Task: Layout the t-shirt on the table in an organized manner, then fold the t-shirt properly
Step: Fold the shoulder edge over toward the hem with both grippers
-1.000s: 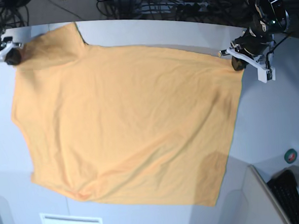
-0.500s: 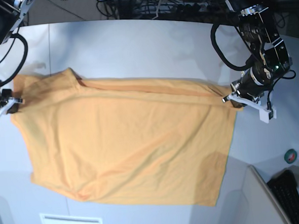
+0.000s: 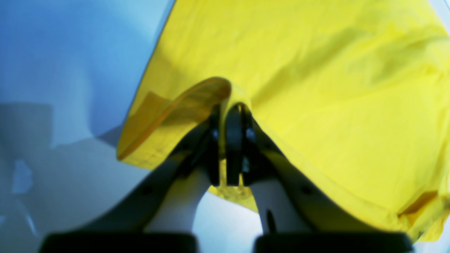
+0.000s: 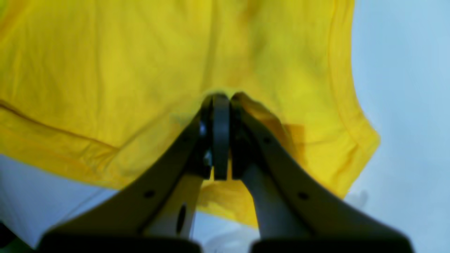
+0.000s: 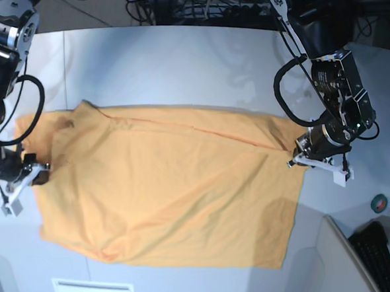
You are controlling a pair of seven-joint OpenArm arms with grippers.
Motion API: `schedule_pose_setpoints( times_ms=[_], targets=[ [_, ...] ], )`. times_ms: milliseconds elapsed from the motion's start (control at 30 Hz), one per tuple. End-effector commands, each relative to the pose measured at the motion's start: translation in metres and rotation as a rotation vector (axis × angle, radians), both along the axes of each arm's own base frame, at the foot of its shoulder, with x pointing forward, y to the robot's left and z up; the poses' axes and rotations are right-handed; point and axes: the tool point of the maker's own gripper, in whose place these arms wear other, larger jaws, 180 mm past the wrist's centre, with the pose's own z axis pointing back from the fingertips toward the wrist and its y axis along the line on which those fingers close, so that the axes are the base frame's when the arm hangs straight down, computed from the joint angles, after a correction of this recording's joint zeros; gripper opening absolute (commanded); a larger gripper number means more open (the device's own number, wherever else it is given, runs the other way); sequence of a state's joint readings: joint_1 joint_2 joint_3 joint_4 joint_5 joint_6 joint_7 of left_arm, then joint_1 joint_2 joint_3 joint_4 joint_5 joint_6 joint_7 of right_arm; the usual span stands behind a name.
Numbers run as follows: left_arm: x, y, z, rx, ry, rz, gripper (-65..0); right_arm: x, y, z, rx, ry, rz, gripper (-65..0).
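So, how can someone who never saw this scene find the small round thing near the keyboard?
Start at the white table and follow the orange t-shirt to its right edge in the base view. Further right, just above the black keyboard, lies a small round object. It is dark green with a red centre, the only round, coloured thing there.

Wrist views were soft and oversaturated, their foreground fingers [image 3: 211,154] blurred; the base view was evenly lit, with faint shadows.
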State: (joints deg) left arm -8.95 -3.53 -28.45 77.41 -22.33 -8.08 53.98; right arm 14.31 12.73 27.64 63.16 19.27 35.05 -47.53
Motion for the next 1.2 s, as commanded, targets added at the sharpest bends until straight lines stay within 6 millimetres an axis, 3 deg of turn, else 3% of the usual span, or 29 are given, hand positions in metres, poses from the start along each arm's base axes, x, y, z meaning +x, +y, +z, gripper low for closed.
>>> schedule_pose_setpoints(
  times_ms=[0, 233, 500, 633, 867, 1167],
  targets=[
    [0.015, 0.006, 0.014, 0.011, -0.057, 0.016, -65.0, 0.019, -0.009, 0.019, -0.005, -0.068, -0.013, -65.0],
    [0.023, 0.007, 0.009, -0.004, -0.064, 0.033, -65.0, 0.027, -0.019, 0.026, -0.011, -0.079, -0.024, -65.0],
    [0.042, 0.01, 0.026, 0.008, -0.147, 0.057, -65.0, 0.05, -0.017, 0.047, -0.005, -0.135, -0.024, -65.0],
    [0.044, 0.013, 0.017, 0.035, -0.109, 0.051, -65.0, 0.06, -0.016, 0.056, -0.003, -0.16, -0.024, -65.0],
    [0.057, 0.018, 0.014, 0.099, -0.129, 0.065, -65.0, 0.065, -0.011, 0.047, 0.044, -0.137, -0.034, -65.0],
    [0.055, 0.015, 0.004, 0.086, -0.111, 0.067, -65.0, 0.073, -0.011, 0.048, 0.069, -0.192, -0.062, -65.0]
  ],
)
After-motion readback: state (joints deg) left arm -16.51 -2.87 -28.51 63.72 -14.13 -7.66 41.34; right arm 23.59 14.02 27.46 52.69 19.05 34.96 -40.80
